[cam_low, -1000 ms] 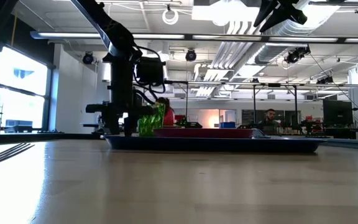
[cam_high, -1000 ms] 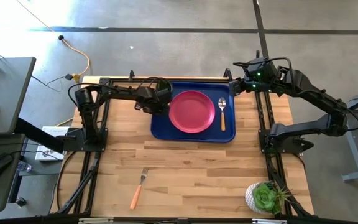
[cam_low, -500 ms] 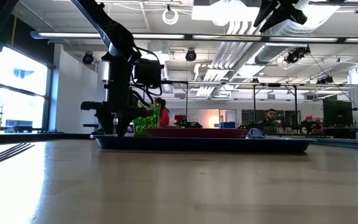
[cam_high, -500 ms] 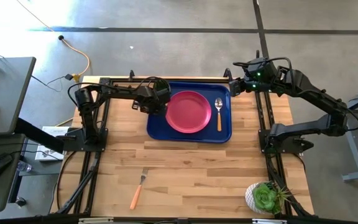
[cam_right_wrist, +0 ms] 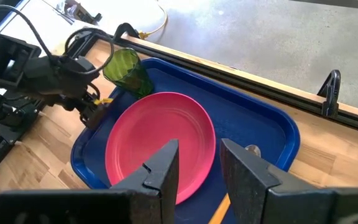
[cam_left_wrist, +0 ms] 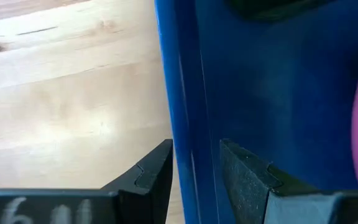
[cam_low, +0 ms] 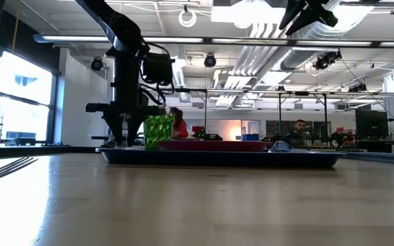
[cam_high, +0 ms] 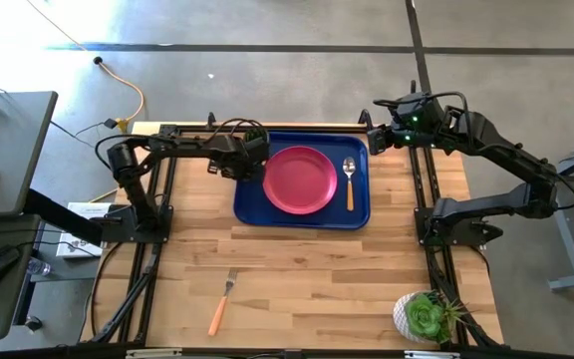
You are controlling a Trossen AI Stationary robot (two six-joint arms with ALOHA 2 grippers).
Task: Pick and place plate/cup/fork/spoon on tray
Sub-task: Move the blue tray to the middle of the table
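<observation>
The blue tray point(cam_high: 359, 215) lies on the table's far middle. On it lie the pink plate point(cam_high: 298, 179) and, to its right, the orange-handled spoon point(cam_high: 350, 183). The green cup point(cam_right_wrist: 127, 70) stands upright in the tray's far left corner. The fork point(cam_high: 221, 304) lies on the wood near the front edge. My left gripper point(cam_high: 239, 170) is at the tray's left rim, shut on it. My right gripper point(cam_high: 372, 136) hangs open and empty above the tray's far right corner. My left gripper pinches the tray's left rim point(cam_left_wrist: 185, 124) between its two fingers, one finger point(cam_left_wrist: 157, 171) outside the tray over the wood, the other point(cam_left_wrist: 244, 171) inside. The fingers point down from above, across the rim. The tray lies flat on the table.
A green succulent in a white pot point(cam_high: 425, 316) stands at the table's near right corner. Black frame rails point(cam_high: 162, 199) run along the table's left and right sides. Bare wood lies between the tray and the fork. People show in the room beyond point(cam_low: 297, 130).
My left gripper has gone toward the table's left edge, still on the tray's left rim. The tray has slid left along the table with it, carrying the plate, spoon and cup.
</observation>
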